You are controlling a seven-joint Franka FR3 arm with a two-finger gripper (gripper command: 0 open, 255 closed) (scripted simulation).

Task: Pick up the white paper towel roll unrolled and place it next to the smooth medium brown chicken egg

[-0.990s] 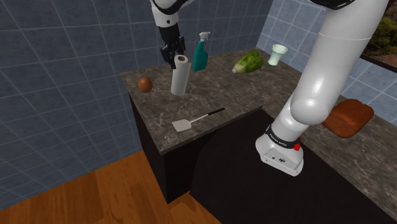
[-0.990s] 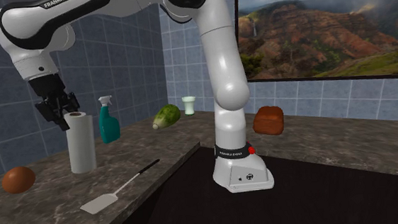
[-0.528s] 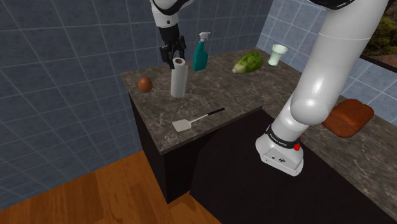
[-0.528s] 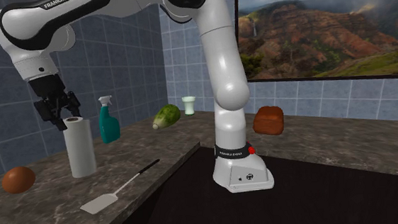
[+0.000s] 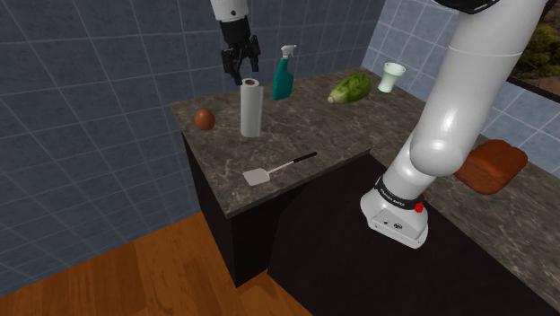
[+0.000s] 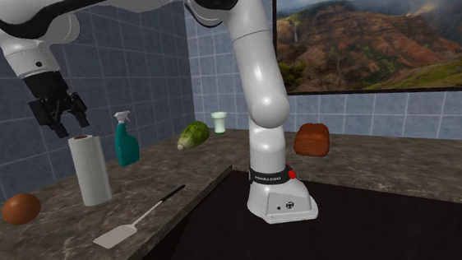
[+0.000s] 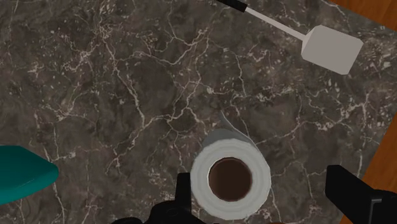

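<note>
One tool [image 5: 240, 68], jaws apart, above upright roll [image 5: 250, 109]

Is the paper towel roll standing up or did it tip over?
Standing up. The paper towel roll sits on end on the counter; the wrist view looks straight down its core. The open gripper hangs above it.

A grey spatula [image 5: 266, 173] lies mid-frame in the shoulder view on the dark marble counter [image 5: 341, 126]. Along the top are a teal spray bottle [image 5: 284, 75], a green lettuce [image 5: 350, 87] and a pale cup [image 5: 391, 76]; a brown loaf [image 5: 490, 165] sits far right.
</note>
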